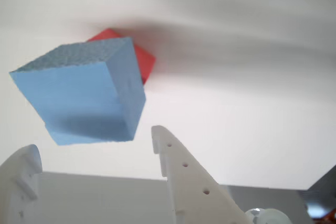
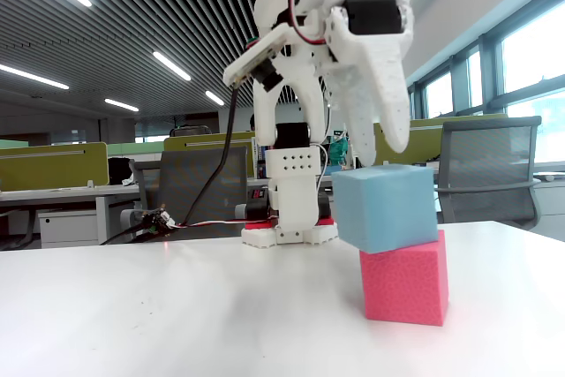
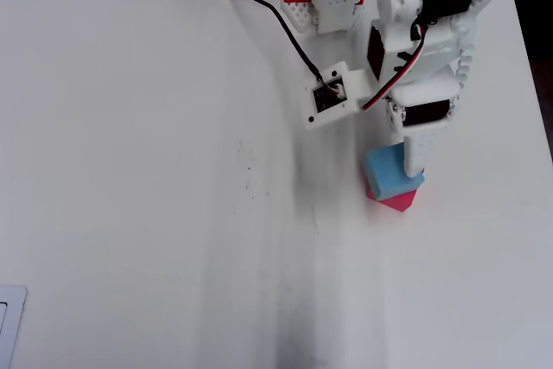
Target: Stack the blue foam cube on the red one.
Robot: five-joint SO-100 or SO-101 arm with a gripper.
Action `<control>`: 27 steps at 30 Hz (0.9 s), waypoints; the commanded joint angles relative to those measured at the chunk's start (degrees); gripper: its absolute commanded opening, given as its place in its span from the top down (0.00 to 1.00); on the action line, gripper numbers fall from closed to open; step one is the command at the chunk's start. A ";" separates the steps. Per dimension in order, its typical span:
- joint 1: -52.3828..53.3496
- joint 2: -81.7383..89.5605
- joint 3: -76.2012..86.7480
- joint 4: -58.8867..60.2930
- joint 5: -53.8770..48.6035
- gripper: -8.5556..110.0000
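The blue foam cube rests on top of the red one, tilted and shifted a little to the left in the fixed view. In the overhead view the blue cube covers most of the red cube. In the wrist view the blue cube fills the upper left and a corner of the red cube shows behind it. My gripper is open; its white fingers stand apart on the near side of the blue cube. In the fixed view the gripper hangs just above the blue cube.
The arm's base stands behind the cubes on the white table, with cables running off to the back left. The table's right edge is close to the arm. Office chairs and desks stand beyond the table.
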 commanded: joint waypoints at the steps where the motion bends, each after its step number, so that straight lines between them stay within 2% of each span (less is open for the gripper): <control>1: -0.26 5.98 -0.70 1.58 0.26 0.69; 10: 1.93 25.22 9.23 1.76 0.26 0.72; 23: 10.37 64.51 54.84 -16.35 0.26 0.78; 27: 11.34 72.42 63.98 -22.24 0.26 0.79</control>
